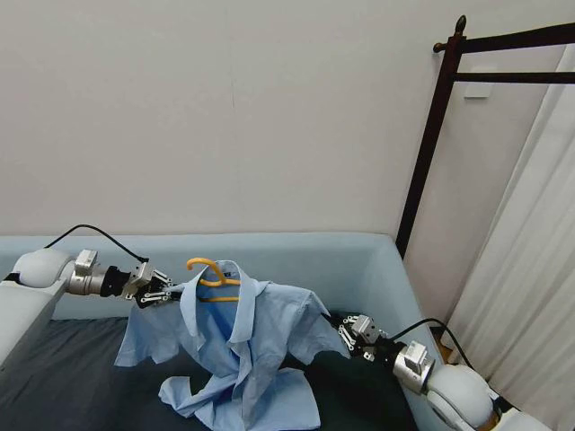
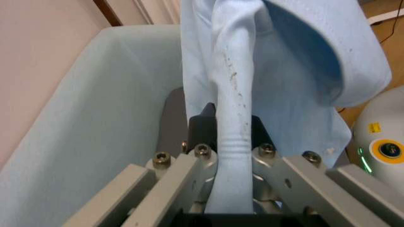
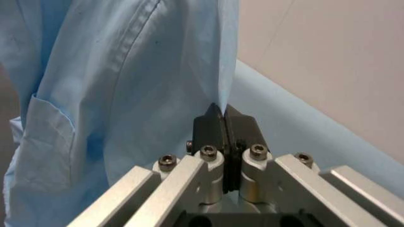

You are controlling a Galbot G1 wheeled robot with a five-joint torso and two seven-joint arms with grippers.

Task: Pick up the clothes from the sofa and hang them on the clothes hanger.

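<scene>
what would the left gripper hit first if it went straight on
The shirt; the left gripper is shut on a fold of it. Beyond that probably the hanger, though depth is unclear.

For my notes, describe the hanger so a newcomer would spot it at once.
Find the pale blue sofa across the lower head view. Over it, a light blue shirt is held between the left gripper and the right gripper. The hanger is the orange hook rising from the shirt's collar, the only orange thing there.
</scene>
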